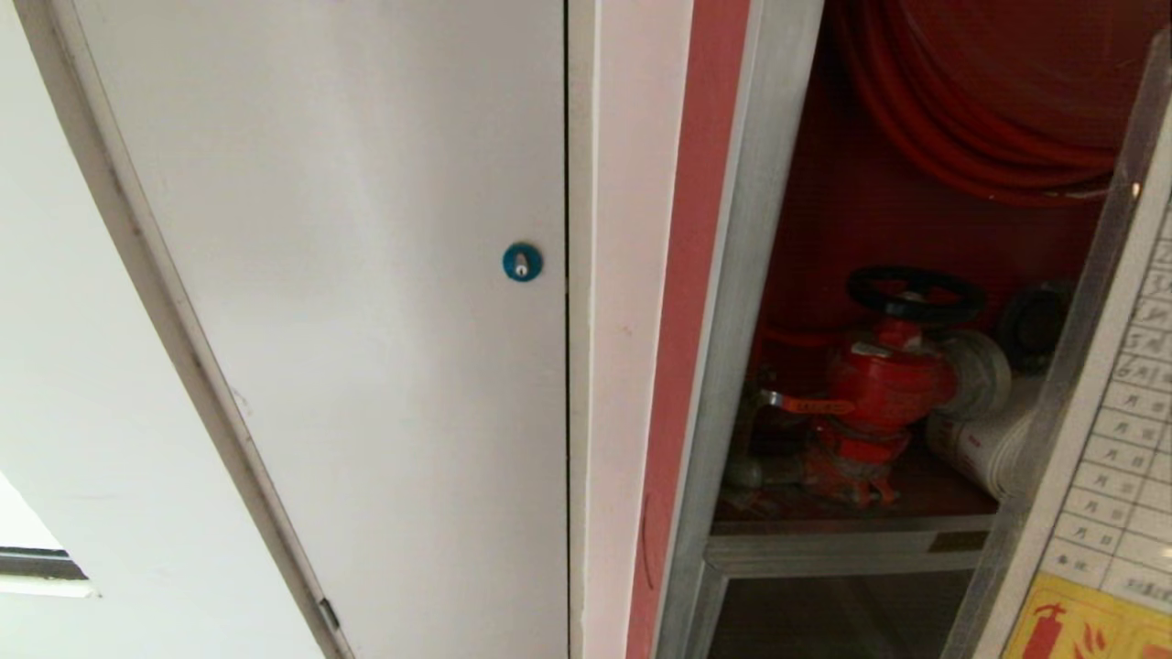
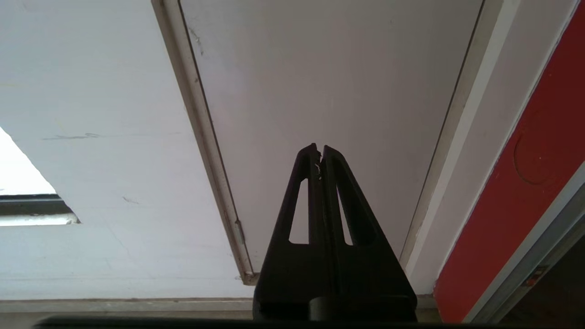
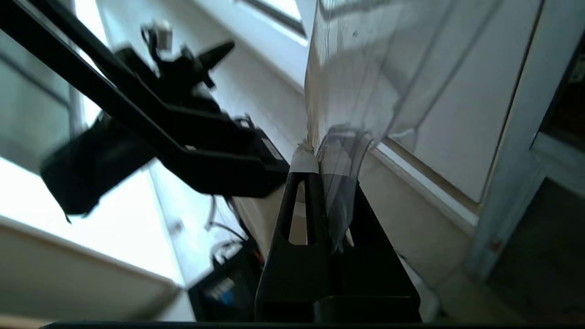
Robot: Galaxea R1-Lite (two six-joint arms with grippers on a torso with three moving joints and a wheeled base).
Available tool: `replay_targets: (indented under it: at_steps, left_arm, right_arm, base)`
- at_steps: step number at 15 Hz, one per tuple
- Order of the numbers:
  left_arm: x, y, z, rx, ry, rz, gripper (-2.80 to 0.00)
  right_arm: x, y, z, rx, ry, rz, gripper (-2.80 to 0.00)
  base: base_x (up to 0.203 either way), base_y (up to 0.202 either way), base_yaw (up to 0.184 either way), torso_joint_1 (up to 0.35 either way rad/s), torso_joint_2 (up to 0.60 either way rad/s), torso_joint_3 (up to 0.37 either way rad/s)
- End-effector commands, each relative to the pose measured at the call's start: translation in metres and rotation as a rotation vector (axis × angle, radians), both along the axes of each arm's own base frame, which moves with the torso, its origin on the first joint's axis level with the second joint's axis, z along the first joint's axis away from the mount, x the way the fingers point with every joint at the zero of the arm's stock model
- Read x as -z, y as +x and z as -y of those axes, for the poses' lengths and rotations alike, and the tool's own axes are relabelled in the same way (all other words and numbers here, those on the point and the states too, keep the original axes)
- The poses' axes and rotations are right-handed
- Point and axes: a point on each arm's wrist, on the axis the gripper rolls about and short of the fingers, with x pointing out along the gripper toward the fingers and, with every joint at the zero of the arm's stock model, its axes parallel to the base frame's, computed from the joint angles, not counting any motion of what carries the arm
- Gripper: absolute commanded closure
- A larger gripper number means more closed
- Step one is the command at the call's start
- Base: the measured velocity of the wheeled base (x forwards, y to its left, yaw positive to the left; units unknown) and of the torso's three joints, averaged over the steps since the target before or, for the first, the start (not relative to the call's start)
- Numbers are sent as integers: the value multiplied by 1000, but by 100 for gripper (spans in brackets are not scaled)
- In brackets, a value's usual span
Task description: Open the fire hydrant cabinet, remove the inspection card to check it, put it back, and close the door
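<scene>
Between the pressed-together fingers of the right gripper (image 3: 320, 160) the inspection card (image 3: 365, 77) is pinched by its lower edge, rising edge-on from the tips. From the head, the card (image 1: 1112, 458) fills the lower right corner, before the open fire hydrant cabinet (image 1: 732, 366) with its red valve (image 1: 879, 384). Parked facing the white door (image 2: 329, 82), the left gripper (image 2: 320, 151) has its fingers closed on nothing.

left gripper (image 2: 321, 153) pressed closed, white door (image 2: 329, 91), red panel (image 2: 525, 183)

The inspection card (image 1: 1122, 430) shows table rows marked 月 and a fire-extinguisher pictogram.
</scene>
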Motion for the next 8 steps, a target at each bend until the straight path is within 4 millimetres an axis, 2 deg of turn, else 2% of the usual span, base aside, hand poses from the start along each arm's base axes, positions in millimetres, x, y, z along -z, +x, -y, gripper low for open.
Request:
replay_targets:
  at_steps: [1,3,6,8]
  left_arm:
    - [1,0,0,-1,0,-2,0]
    - [0,0,0,-3,0,-2,0]
    - [0,0,0,0,0,-2,0]
    - [0,0,0,0,0,-2,0]
  right_arm:
    - [4,32,-10,-78,-72,-25,0]
    - [9,58,-24,-183,-152,11,0]
    - [11,83,-49,-274,-233,88,0]
    - [10,98,-64,-304,-228,140,0]
  base:
    - [0,0,0,0,0,0]
    - [0,0,0,0,0,0]
    - [0,0,0,0,0,0]
    - [0,0,0,0,0,0]
